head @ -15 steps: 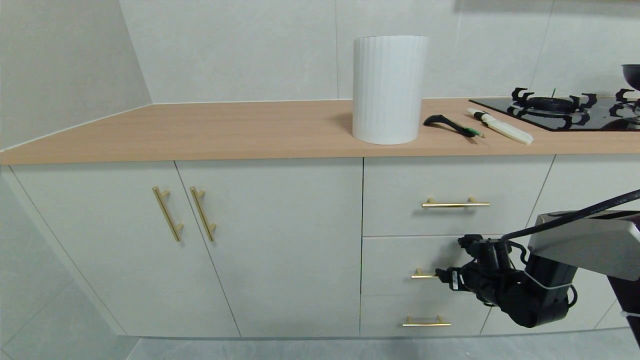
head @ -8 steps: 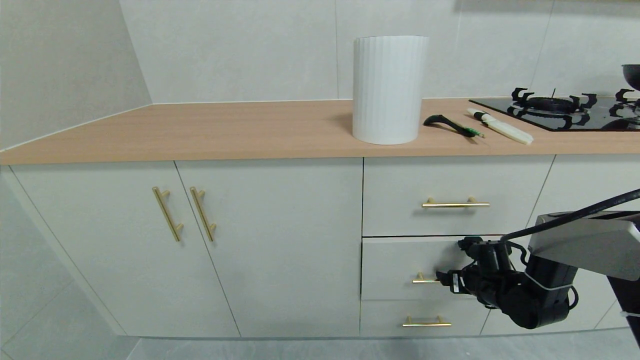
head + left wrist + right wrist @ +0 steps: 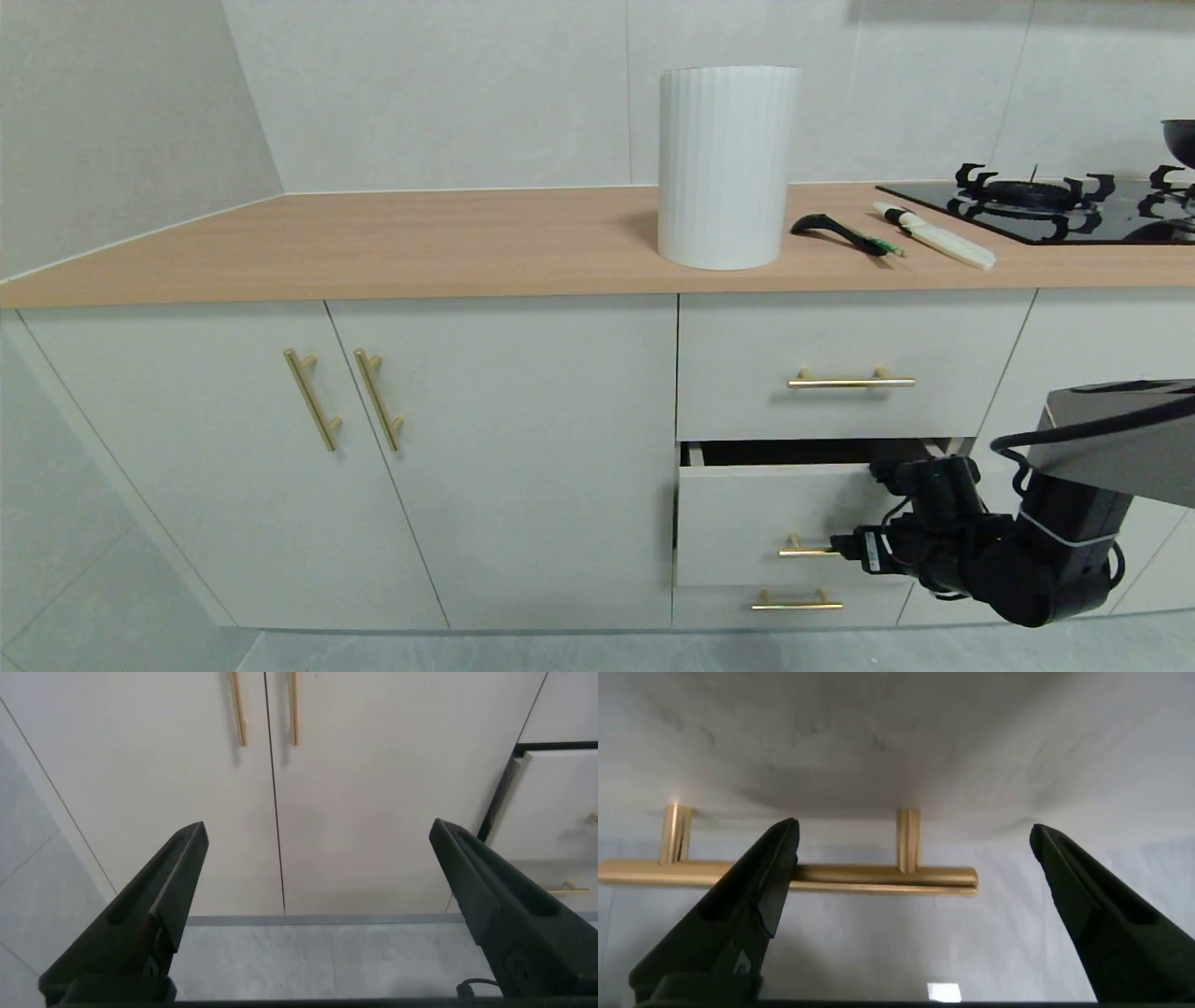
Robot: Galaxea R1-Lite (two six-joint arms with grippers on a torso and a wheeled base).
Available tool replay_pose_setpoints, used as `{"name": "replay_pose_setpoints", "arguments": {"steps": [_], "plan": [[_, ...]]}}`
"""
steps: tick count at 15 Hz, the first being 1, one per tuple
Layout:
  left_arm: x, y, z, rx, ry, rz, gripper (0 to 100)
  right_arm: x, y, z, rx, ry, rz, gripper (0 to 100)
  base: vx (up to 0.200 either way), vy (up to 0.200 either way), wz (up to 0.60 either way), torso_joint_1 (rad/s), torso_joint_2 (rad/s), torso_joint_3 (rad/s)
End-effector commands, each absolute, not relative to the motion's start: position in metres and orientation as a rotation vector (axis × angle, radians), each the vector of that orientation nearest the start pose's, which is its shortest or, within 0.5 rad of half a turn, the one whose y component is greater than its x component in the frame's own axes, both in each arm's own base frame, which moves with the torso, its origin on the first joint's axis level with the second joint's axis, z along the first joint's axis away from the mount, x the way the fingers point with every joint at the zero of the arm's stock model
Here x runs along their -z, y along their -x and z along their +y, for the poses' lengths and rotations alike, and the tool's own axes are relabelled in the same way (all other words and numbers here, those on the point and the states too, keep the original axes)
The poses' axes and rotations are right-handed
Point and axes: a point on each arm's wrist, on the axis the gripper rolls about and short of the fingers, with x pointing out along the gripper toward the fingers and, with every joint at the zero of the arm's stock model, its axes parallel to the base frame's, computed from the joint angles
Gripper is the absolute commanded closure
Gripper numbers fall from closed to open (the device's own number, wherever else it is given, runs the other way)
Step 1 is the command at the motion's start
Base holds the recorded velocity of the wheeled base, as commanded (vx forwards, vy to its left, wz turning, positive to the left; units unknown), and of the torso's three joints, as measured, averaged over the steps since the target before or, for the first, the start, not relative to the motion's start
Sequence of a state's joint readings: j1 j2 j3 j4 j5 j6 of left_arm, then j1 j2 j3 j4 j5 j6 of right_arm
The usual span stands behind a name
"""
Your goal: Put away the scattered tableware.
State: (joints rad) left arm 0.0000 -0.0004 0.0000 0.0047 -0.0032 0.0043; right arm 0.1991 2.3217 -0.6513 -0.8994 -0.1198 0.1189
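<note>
head view high, wrist views low (drawer (image 3: 747, 513) shared)

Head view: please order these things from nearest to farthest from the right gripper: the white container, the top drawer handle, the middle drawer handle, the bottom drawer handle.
From the right gripper:
1. Middle drawer handle, right at the gripper, on the partly open drawer.
2. Bottom drawer handle, just below.
3. Top drawer handle, above, under the counter edge.
4. White container, up on the counter, further back.
</note>
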Motion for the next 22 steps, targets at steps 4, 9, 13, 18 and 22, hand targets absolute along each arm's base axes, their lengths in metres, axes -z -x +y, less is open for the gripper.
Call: {"name": "replay_pose_setpoints", "arguments": {"steps": [4,9,13,18,22], "plan": [[-0.075,0.023,0.000,0.003,-0.005,0.005,0,-0.099,-0.268,0.071,-0.191,-0.024,0.644,0,0.000,0.000,0.00,0.000,0.00,0.000],[-0.075,0.023,0.000,0.003,-0.005,0.005,0,-0.090,-0.280,0.085,-0.188,-0.039,0.609,0,0.000,0.000,0.00,0.000,0.00,0.000],[-0.075,0.023,0.000,0.003,-0.005,0.005,0,-0.061,-0.298,0.089,-0.121,-0.041,0.581,0,0.000,0.000,0.00,0.000,0.00,0.000],[-0.075,0.023,0.000,0.003,-0.005,0.005,0,-0.043,-0.308,0.091,-0.081,-0.030,0.565,0,0.000,0.000,0.00,0.000,0.00,0.000],[-0.075,0.023,0.000,0.003,-0.005,0.005,0,-0.037,-0.309,0.091,-0.080,-0.030,0.564,0,0.000,0.000,0.00,0.000,0.00,0.000]]}}
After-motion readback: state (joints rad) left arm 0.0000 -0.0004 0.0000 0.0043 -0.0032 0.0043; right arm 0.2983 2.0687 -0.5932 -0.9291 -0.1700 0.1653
